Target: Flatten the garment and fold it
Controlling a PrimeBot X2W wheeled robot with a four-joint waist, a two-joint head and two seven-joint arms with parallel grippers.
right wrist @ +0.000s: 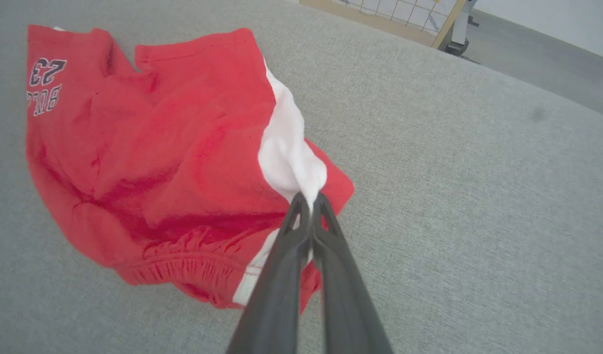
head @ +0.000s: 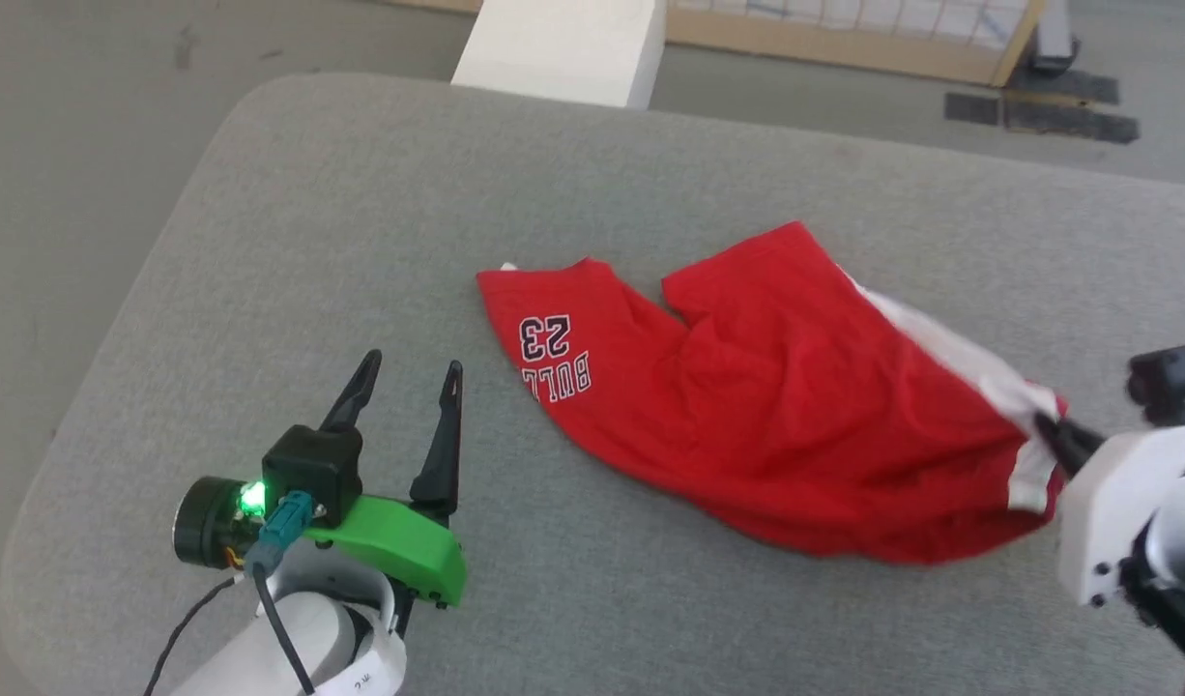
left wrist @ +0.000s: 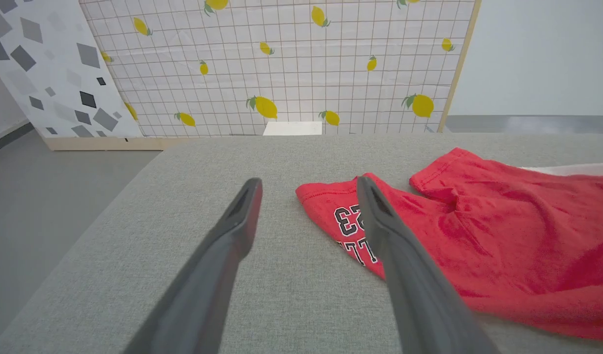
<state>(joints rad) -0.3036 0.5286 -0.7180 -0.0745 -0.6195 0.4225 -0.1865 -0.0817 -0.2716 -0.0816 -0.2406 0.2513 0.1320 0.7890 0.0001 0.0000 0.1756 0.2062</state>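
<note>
The shorts (head: 776, 396) lay right of centre on the grey table (head: 361, 193), well in from every edge. Their two leg hems pointed to the far left and the gathered waistband lay at the near right. The right gripper (head: 1047, 425) was clenched on the white side stripe by the waistband, and the cloth bunched up at its tips. The left gripper (head: 412, 364) hovered released, fingers spread, over bare table just left of the printed leg and not touching it. Open table ran all round: a broad bare stretch to the left as far as the rounded far-left corner, a clear band along the far edge, and more bare surface right of the shorts in the right wrist view. Beyond the far edge stood a white box (head: 563, 43) and a lemon-print panel (left wrist: 282, 64), with grey floor (head: 71, 145) on the left. Dark print on the left leg read "23" and "BULL", upside down in the head view. In the left wrist view a finger hid part of it.
</note>
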